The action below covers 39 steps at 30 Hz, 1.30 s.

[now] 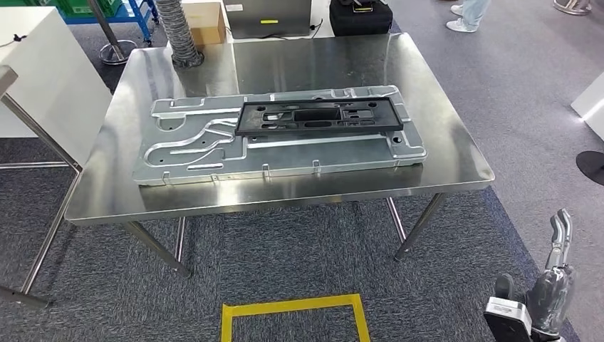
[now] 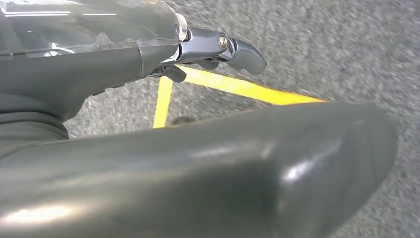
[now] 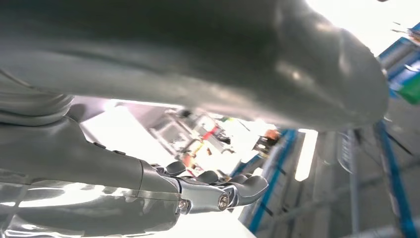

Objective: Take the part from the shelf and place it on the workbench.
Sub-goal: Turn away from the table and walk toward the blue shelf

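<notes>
On the steel workbench (image 1: 456, 160) lies a large silver stamped metal panel (image 1: 192, 153). A flat black frame part (image 1: 320, 116) rests on top of it, toward the panel's far right. My right hand (image 1: 552, 285) points up beside the bench's near right corner, fingers straight and empty; the right wrist view shows its thumb (image 3: 223, 54) and fingers (image 3: 218, 196) apart with nothing between them. My left hand (image 2: 163, 163) hangs above the grey carpet, its fingers (image 2: 223, 49) apart from the thumb, holding nothing.
A yellow tape square (image 1: 293, 308) marks the carpet in front of the bench. A white table (image 1: 43, 78) stands to the left. A grey ribbed hose comes down onto the bench's far left part; behind the bench are a cardboard box (image 1: 206, 21) and a black case (image 1: 360, 16). A person's feet (image 1: 463, 18) show far right.
</notes>
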### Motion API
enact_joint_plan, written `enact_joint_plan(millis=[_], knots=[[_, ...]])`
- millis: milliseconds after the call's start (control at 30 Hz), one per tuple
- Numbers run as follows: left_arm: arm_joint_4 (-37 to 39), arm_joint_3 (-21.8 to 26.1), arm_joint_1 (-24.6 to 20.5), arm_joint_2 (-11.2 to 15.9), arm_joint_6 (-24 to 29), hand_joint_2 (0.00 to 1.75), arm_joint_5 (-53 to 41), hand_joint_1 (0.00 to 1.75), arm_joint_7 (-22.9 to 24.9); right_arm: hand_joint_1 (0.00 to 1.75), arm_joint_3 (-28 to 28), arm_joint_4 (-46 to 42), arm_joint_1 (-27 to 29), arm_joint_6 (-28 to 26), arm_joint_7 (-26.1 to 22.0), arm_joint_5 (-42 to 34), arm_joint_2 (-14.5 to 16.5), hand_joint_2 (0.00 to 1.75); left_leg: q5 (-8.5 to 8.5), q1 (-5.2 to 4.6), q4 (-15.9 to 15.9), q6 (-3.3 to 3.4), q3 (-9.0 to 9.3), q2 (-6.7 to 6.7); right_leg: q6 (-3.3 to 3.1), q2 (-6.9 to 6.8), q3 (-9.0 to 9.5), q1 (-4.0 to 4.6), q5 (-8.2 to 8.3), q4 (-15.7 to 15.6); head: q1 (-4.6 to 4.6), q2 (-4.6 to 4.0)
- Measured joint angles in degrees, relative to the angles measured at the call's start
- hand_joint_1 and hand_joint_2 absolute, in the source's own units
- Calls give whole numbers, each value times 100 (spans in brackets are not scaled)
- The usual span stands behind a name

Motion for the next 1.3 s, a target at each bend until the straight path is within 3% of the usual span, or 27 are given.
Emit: enact_joint_plan(millis=[33,100,167,233,300,333,400,467,500,533,567,600,633,700,733,800,833,867,967,1000,1033,1067,1100,1133,1200,1233,1300], knots=[[0,0,-1,1,0,0,-9,0,-1,0,-141,145,-29,16,1,70,91,0,128,6,71,-16,92,5,14,-16,-115,-3,62,37,0,0],[0,0,-4,3,-3,0,-29,0,-3,0,-472,439,-103,63,3,126,250,0,465,18,-388,-25,569,13,57,-40,-344,-14,159,154,0,0],[0,0,-16,3,-10,0,-44,0,-9,0,-840,732,-180,85,5,109,343,0,408,4,-1221,14,1159,13,115,-52,-509,-8,229,283,0,0],[0,0,-14,2,-20,0,-54,0,-17,0,-1238,1072,-254,39,6,101,397,0,244,-27,-1641,101,1385,7,183,-61,-568,-2,310,339,1,0],[1,0,6,-3,-27,0,-63,0,-21,0,-1650,1505,-330,-26,6,166,429,0,326,-29,-1656,208,1304,20,258,-45,-600,-24,352,344,1,0],[1,0,11,-5,-30,0,-68,0,-20,0,-1874,1782,-379,-50,8,233,431,0,395,-25,-1657,259,1241,34,296,-20,-642,-39,242,408,1,0],[0,0,9,-8,-39,0,-75,0,-21,0,-2388,2484,-511,-151,20,431,407,0,547,-15,-1663,331,1067,58,367,30,-789,-65,-306,849,1,0],[0,1,17,-8,-50,0,-80,0,-25,0,-2931,3407,-707,-356,71,695,337,0,699,-25,-1649,351,864,59,412,43,-933,-78,-831,1586,2,0],[0,2,21,-9,-58,0,-87,0,-25,0,-3172,3897,-814,-472,128,853,295,0,772,-29,-1634,346,761,59,423,45,-939,-81,-890,1866,1,0],[0,2,24,-11,-64,0,-97,0,-25,0,-3396,4402,-916,-581,212,1024,252,0,841,-31,-1613,336,655,59,424,47,-869,-82,-812,1993,1,0],[0,2,24,-15,-69,0,-107,0,-25,0,-3583,4866,-1002,-664,325,1189,216,0,901,-32,-1588,323,555,58,414,50,-696,-83,-644,1909,1,0],[0,2,20,-20,-71,0,-114,0,-26,0,-3736,5295,-1084,-717,467,1343,187,0,958,-32,-1562,306,464,58,389,59,-410,-83,-495,1610,1,0],[0,2,15,-30,-72,0,-119,0,-27,0,-3861,5694,-1168,-748,617,1478,155,0,1010,-37,-1539,283,394,57,354,76,-44,-73,-459,1159,1,0],[0,2,-6,-49,-70,0,-125,0,-33,0,-4019,6379,-1326,-781,931,1733,109,0,1112,-43,-1516,222,319,69,280,105,535,-41,-593,317,1,0],[0,2,-16,-57,-68,0,-129,0,-36,0,-4059,6682,-1389,-792,1098,1856,90,0,1165,-40,-1520,183,305,78,244,110,651,-16,-664,108,1,0],[0,4,-16,-60,-66,0,-138,0,-38,0,-4112,7227,-1474,-783,1472,2072,74,0,1250,-21,-1532,107,272,83,165,86,596,-1,-590,40,2,0],[0,5,-10,-60,-64,0,-143,0,-38,0,-4130,7455,-1507,-755,1645,2151,72,0,1166,-13,-1481,78,228,78,116,71,531,-5,-519,33,1,0],[0,6,-1,-60,-63,0,-153,0,-38,0,-4142,7649,-1532,-715,1805,2220,75,0,961,-7,-1336,54,161,72,74,56,450,-15,-439,22,1,0],[0,6,12,-62,-65,0,-197,0,-36,0,-4148,8118,-1580,-531,2211,2366,112,0,61,10,-350,-3,-71,68,11,25,157,-3,-210,32,0,0],[0,5,11,-64,-67,0,-213,0,-34,0,-4149,8239,-1596,-451,2350,2392,131,0,-36,11,-29,-16,-91,68,7,15,47,8,-135,50,0,0],[0,5,11,-67,-69,0,-231,0,-33,0,-4149,8347,-1614,-370,2491,2409,151,0,19,11,157,-20,-43,68,9,8,-70,20,-65,77,0,0],[0,4,10,-68,-70,0,-253,0,-31,0,-4150,8450,-1634,-278,2640,2423,176,0,189,10,138,-13,105,68,13,3,-189,30,-1,115,0,0],[0,4,7,-68,-72,0,-269,0,-28,0,-4151,8540,-1655,-180,2780,2430,205,0,372,10,-81,6,353,68,20,1,-305,39,57,160,0,0],[0,2,-3,-68,-73,0,-285,0,-25,0,-4152,8619,-1677,-81,2906,2434,244,0,437,4,-486,34,694,70,33,1,-401,49,106,207,-1,0],[1,-2,-33,-69,-77,0,-316,0,-17,0,-4153,8748,-1714,130,3118,2441,318,0,290,-23,-1381,102,1316,72,74,-2,-516,64,198,288,0,0],[1,-4,-48,-72,-79,0,-331,0,-13,0,-4156,8800,-1731,245,3208,2443,348,0,187,-41,-1651,142,1473,73,104,-7,-537,61,248,305,0,0],[4,-9,-53,-93,-83,0,-357,0,3,0,-4165,8890,-1754,505,3356,2447,394,0,215,-52,-1770,234,1461,83,171,-9,-554,42,346,291,1,0]])
